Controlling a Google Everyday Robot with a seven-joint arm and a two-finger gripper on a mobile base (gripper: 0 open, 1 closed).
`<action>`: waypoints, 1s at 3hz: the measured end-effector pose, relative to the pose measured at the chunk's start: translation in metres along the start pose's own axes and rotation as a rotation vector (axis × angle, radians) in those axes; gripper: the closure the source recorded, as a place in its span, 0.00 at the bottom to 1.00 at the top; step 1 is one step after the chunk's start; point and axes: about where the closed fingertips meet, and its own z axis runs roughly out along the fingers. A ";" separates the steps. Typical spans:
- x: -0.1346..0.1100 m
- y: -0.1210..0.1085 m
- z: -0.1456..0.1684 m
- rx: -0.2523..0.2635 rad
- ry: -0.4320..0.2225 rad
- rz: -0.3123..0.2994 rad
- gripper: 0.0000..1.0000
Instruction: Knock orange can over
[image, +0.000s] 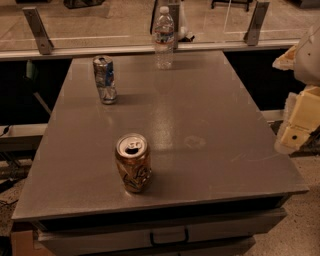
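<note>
The orange can (133, 163) stands upright near the front edge of the grey table (200, 115), left of centre. It is orange-gold with dark and white swirls, and its silver top with the pull tab shows. My gripper (296, 131) is at the far right edge of the view, beyond the table's right edge. It is well to the right of the can, apart from it, and partly cut off by the frame.
A dented blue-and-silver can (105, 79) stands at the back left. A clear plastic water bottle (164, 38) stands at the back centre edge. A railing with glass (125, 47) runs behind the table. A drawer with a handle (169, 236) is below the front edge.
</note>
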 end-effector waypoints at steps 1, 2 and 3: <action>0.000 0.000 0.000 0.000 0.000 0.000 0.00; -0.025 0.002 0.007 -0.034 -0.077 0.014 0.00; -0.088 0.024 0.018 -0.106 -0.225 0.040 0.00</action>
